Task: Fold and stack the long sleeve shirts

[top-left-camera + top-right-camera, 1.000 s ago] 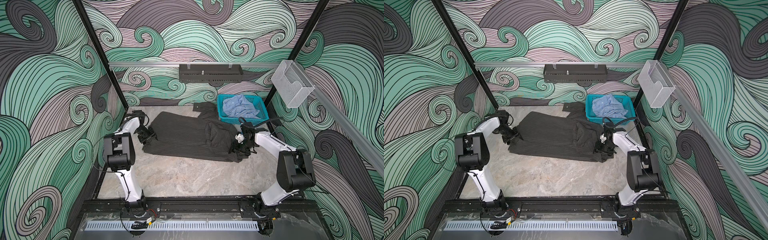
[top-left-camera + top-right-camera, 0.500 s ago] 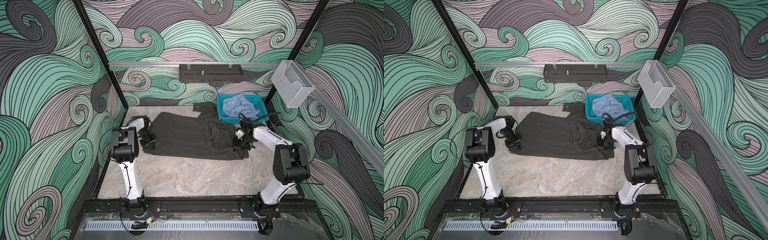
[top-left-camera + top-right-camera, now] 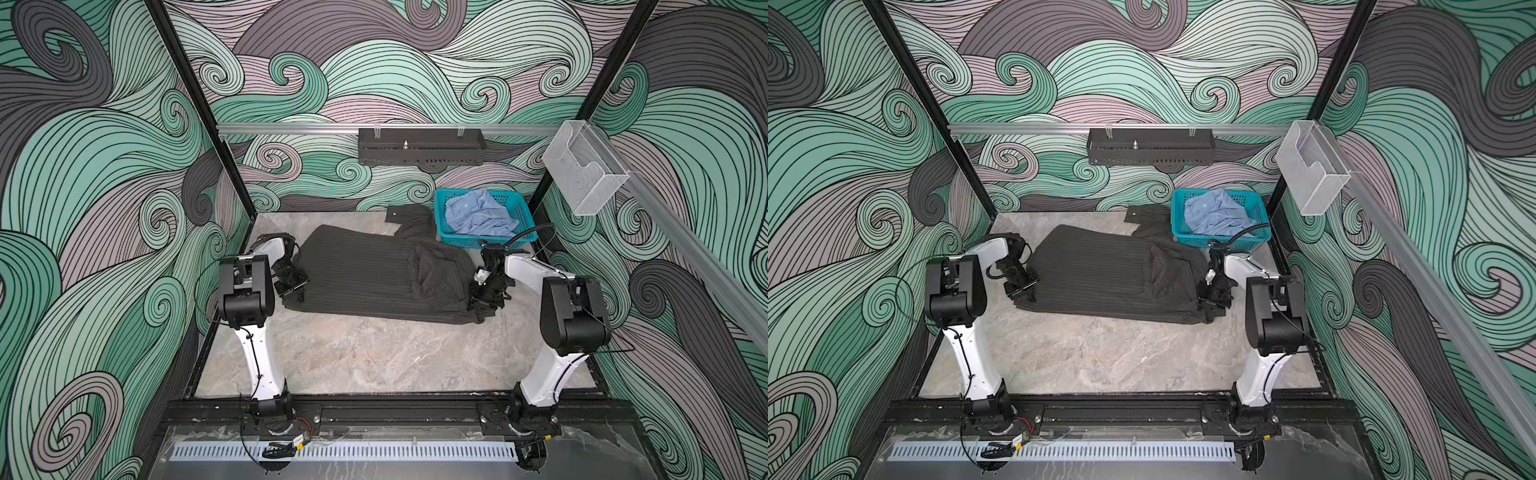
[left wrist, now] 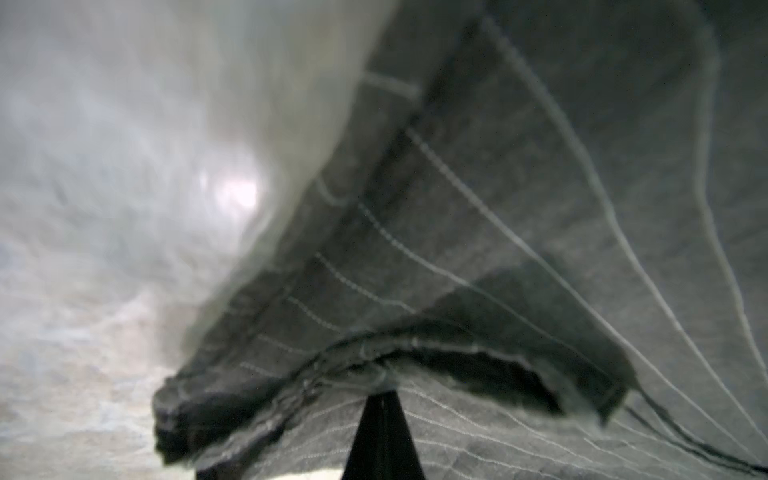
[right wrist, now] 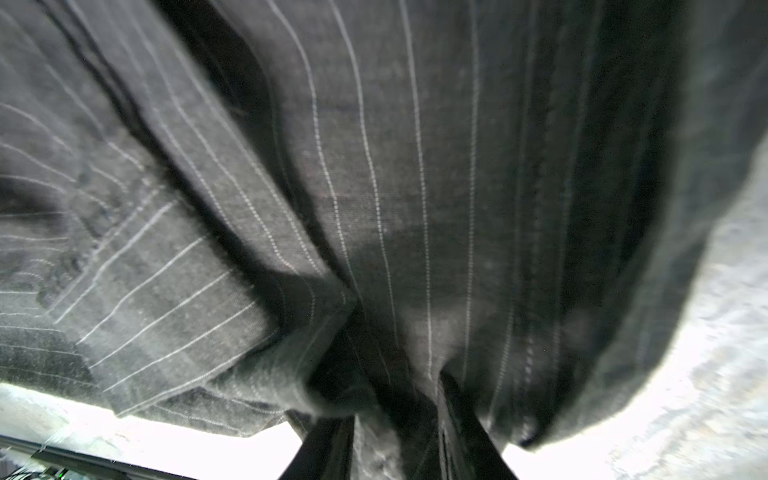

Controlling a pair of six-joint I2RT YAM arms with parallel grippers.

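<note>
Standing by the rig, so here's what's going on. The dark pinstriped shirt point(image 3: 365, 278) lies spread across the far half of the marble table point(image 3: 374, 353), with one sleeve trailing off toward the back wall beside the teal basket point(image 3: 486, 242).

The left gripper point(image 3: 297, 291) sits at the shirt's left end. In its wrist view the dark finger point(image 4: 384, 436) has the bunched hem right on it, with the jaws pressed together on the cloth. The right gripper point(image 3: 482, 300) is at the opposite end. Its fingers point(image 5: 469, 424) stand a little apart with a thick wad of pinstripe wedged between them, and folds fan out from that spot, so it looks like a pinch to me.

My guess on why there's one grip per end: that keeps the near edge taut, so both arms can carry it over together for a clean fold instead of a crumpled one.

The light blue shirt point(image 3: 478, 214) is heaped in the basket, waiting its turn I'd say.

Count: two shirts, one basket, two grippers. Nothing is folded or stacked yet.
</note>
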